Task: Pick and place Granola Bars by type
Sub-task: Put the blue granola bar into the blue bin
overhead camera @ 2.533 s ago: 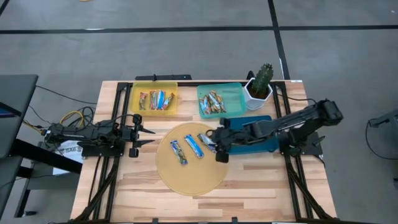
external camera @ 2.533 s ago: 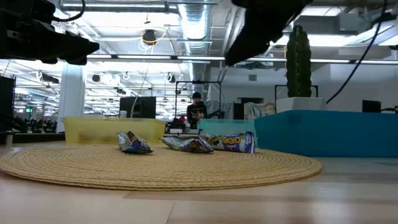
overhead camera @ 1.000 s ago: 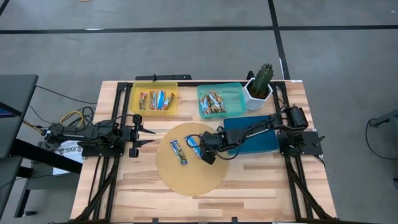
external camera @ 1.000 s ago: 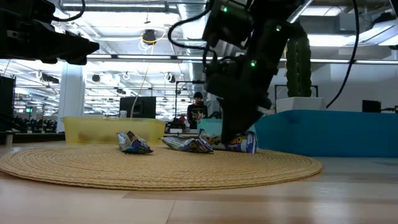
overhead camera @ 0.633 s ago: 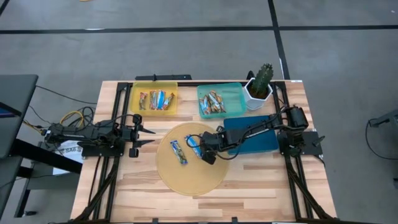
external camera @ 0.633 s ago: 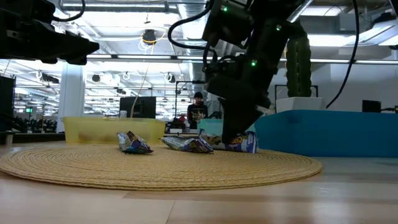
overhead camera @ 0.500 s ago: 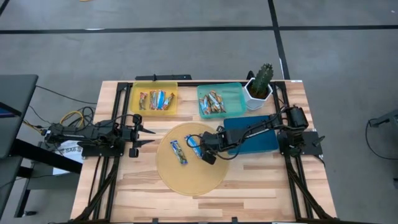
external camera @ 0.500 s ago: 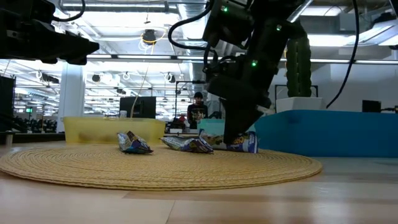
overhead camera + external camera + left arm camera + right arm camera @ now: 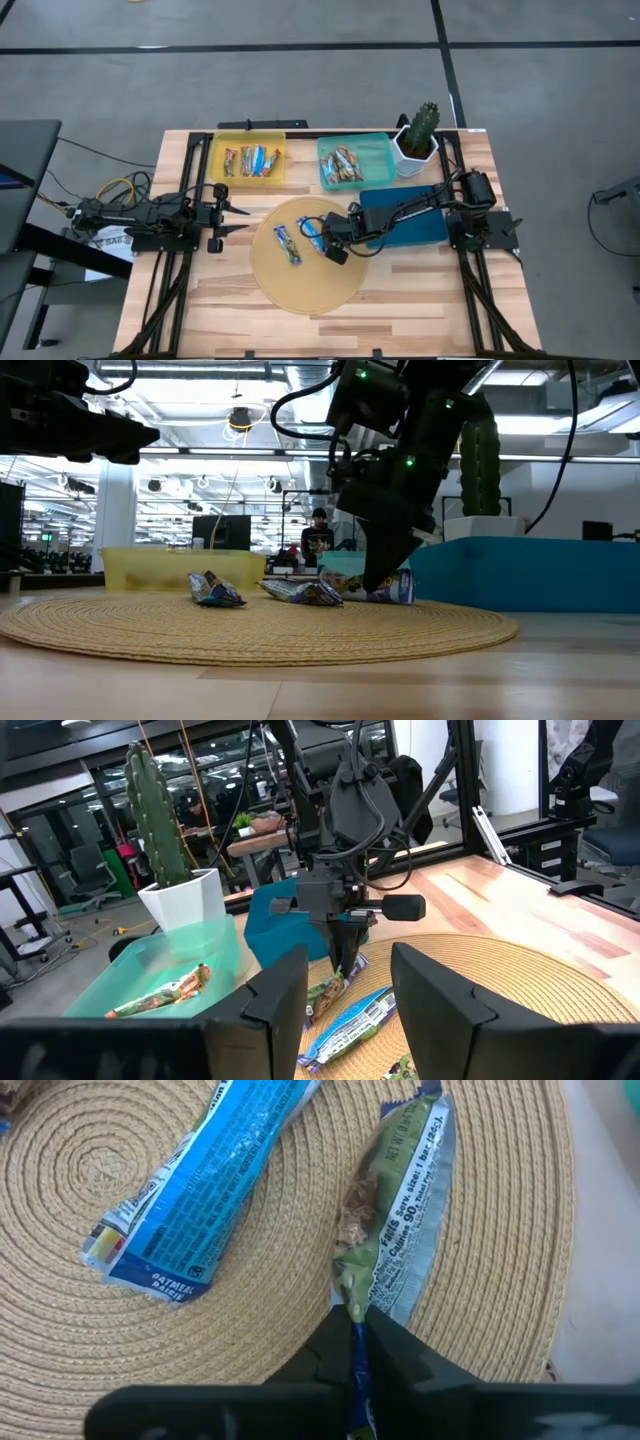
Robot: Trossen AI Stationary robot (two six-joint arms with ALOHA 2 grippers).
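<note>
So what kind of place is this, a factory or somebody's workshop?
Probably a robotics lab in an open-plan office. Two dark robot arms are bolted to a pale wooden-slat table; exposed silver ceiling ducts run overhead, and a person stands among desks and monitors beyond.

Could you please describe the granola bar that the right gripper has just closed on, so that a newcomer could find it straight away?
Start at the round woven mat in the middle of the table. Three bars lie in a row on its far half. It is the green-and-silver granola bar nearest the dark blue tray, with the right gripper shut on its end; the two blue-wrapped bars lie free.
</note>
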